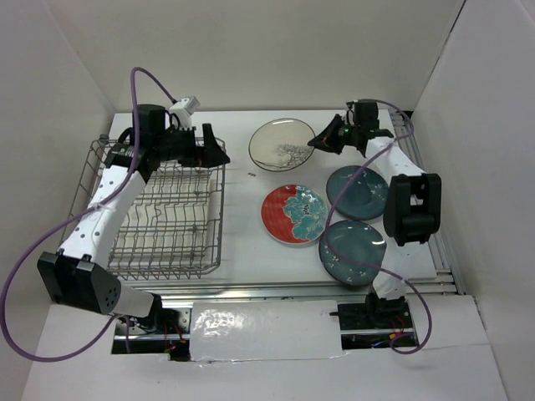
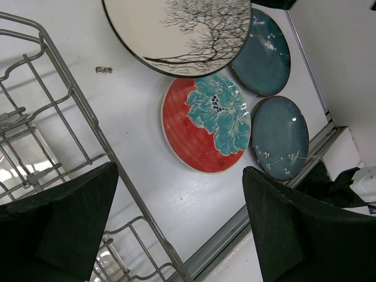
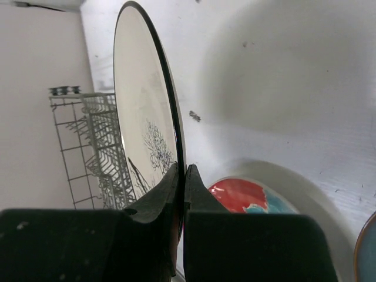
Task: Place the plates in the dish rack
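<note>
A white table [image 1: 242, 242] is enclosed by plain white walls [image 1: 251, 50] on three sides, with a metal rail [image 1: 276, 288] along its near edge. The dish rack [image 1: 167, 225] is set on the left part of the table. The left pincer [image 1: 219, 146] is held spread wide over the rack's right rim. The right pincer [image 3: 182, 176] is clamped on the rim of the cream plate [image 1: 282, 144], which is raised off the table. The red plate [image 1: 292, 215] and two teal plates [image 1: 357, 192] [image 1: 352, 251] are laid flat to the right. A small dark mark [image 1: 252, 175] is seen near the cream plate.

4 plates [image 1: 282, 144] (2 dark teal), 1 dish rack [image 1: 221, 219], 2 arms [image 1: 100, 219]
</note>
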Robot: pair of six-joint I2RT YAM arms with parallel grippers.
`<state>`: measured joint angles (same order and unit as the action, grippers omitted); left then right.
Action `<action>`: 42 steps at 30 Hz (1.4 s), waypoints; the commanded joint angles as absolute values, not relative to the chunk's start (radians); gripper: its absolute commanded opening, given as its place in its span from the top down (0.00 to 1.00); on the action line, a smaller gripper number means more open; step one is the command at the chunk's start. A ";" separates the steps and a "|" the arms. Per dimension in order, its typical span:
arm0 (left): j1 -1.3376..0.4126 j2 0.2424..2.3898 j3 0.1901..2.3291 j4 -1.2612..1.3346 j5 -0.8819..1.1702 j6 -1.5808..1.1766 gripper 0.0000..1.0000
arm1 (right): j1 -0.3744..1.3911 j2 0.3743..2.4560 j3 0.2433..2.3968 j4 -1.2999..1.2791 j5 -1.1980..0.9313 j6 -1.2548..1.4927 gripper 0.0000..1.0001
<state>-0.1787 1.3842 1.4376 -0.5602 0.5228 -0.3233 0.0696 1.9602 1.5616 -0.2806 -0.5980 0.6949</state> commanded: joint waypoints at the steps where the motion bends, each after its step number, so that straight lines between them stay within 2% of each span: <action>1: -0.175 1.437 1.506 -0.571 0.558 -0.357 0.01 | 0.055 1.797 1.516 -0.241 -0.709 0.690 1.00; 7: -0.167 1.554 1.615 -0.594 0.618 -0.387 0.01 | 0.032 1.629 1.389 -0.227 -0.753 0.667 1.00; 11: -0.158 1.632 1.660 -0.581 0.736 -0.400 0.01 | 0.034 1.524 1.316 -0.201 -0.794 0.675 1.00; 18: -0.153 1.735 1.704 -0.555 0.931 -0.434 0.01 | 0.064 1.456 1.264 -0.147 -0.871 0.695 1.00; 27: -0.158 1.796 1.706 -0.534 1.051 -0.459 0.03 | 0.121 1.460 1.281 -0.084 -0.928 0.707 1.00; 30: -0.158 1.801 1.703 -0.532 1.071 -0.460 0.11 | 0.133 1.466 1.296 -0.081 -0.933 0.710 1.00; 33: -0.158 1.801 1.694 -0.511 1.098 -0.466 0.25 | 0.143 1.479 1.302 -0.068 -0.931 0.716 1.00; 36: -0.158 1.804 1.694 -0.505 1.118 -0.468 0.43 | 0.147 1.489 1.310 -0.063 -0.930 0.716 1.00; 39: -0.158 1.813 1.701 -0.506 1.135 -0.465 0.54 | 0.155 1.499 1.313 -0.061 -0.928 0.716 1.00; 42: -0.158 1.818 1.709 -0.514 1.132 -0.459 0.54 | 0.158 1.508 1.318 -0.061 -0.928 0.718 1.00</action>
